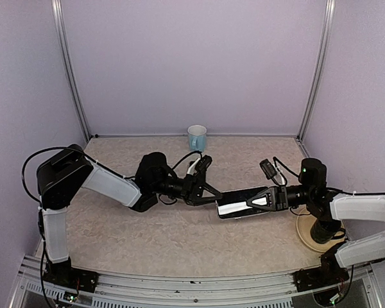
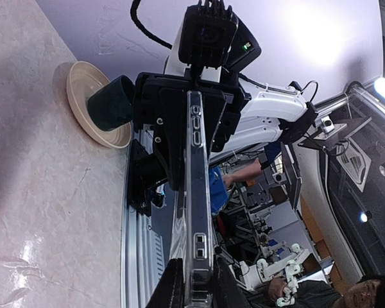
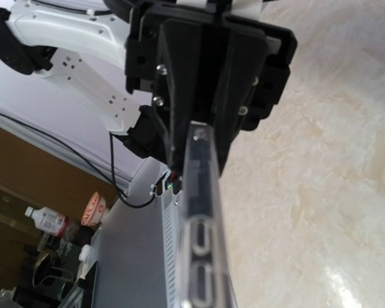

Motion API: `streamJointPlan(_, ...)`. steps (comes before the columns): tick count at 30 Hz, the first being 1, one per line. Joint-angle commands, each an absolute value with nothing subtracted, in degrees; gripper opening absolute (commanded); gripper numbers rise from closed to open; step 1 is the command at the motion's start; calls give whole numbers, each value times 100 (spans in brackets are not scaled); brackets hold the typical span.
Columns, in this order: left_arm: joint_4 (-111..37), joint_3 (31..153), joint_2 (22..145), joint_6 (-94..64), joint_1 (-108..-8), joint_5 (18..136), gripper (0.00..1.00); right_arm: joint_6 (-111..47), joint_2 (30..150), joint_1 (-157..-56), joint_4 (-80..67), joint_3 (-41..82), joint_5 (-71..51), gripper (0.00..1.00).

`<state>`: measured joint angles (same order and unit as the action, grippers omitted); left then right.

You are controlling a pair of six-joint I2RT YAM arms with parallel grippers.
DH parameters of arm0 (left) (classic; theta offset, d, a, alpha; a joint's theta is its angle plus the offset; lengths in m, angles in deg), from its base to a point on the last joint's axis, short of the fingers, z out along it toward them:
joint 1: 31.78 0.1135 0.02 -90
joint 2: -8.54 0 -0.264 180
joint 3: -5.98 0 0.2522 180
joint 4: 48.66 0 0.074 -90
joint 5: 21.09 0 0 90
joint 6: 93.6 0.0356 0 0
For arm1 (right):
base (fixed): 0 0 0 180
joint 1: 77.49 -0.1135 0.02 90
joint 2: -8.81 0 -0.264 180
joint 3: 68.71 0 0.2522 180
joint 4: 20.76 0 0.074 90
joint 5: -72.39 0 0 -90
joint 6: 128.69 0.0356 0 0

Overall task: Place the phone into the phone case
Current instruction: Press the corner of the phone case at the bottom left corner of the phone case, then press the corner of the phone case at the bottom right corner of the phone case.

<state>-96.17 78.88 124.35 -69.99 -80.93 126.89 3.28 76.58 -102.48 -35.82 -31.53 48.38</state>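
**A:** Where is the phone case (image 2: 196, 192) at this moment?

**B:** It is stretched between the two arms, over the middle of the counter (image 1: 147, 237). From above it lies lengthwise, left to right, with one arm at each short end.

**A:** What is the left end effector (image 1: 216, 201) doing?

**B:** It is clenched on the case's left end. In the left wrist view its fingers (image 2: 171, 292) press against either side of the clear edge, where the button cut-outs show.

**A:** And the right end effector (image 1: 251, 203)?

**B:** That one is clamped too, grasping the opposite end. The left wrist camera looks straight along the case to its black jaws, closed around the far tip. The right wrist camera gives the mirror picture: the transparent rim runs away from the lens into the left arm's black jaws.

**A:** Is the phone (image 1: 235, 208) inside?

**B:** From overhead the slab shows a dark glossy face with a bright reflection. So the phone appears to be seated in the case, though both wrist views are edge-on and I cannot confirm it.

**A:** Anything else around?

**B:** A pale blue mug (image 1: 197, 136) stands at the back edge of the counter, by the wall, well apart from the arms. On the right, near the right arm's base, a cream plate (image 2: 83, 77) carries a dark green cup (image 2: 112, 102).
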Motion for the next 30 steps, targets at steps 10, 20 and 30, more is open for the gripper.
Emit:
streamJointPlan(10,-7648,7877,11668,-5512,-8138,11881,37,55,7370,-10302,-3533,-2905,4555,0)
streamJointPlan(20,-8200,7705,11723,-5724,-8328,12057,44,153,7064,-10307,-3547,-2767,4226,0)
streamJointPlan(30,-8561,7749,11789,-5902,-8468,12240,38,156,7054,-10307,-3479,-2683,4093,0)
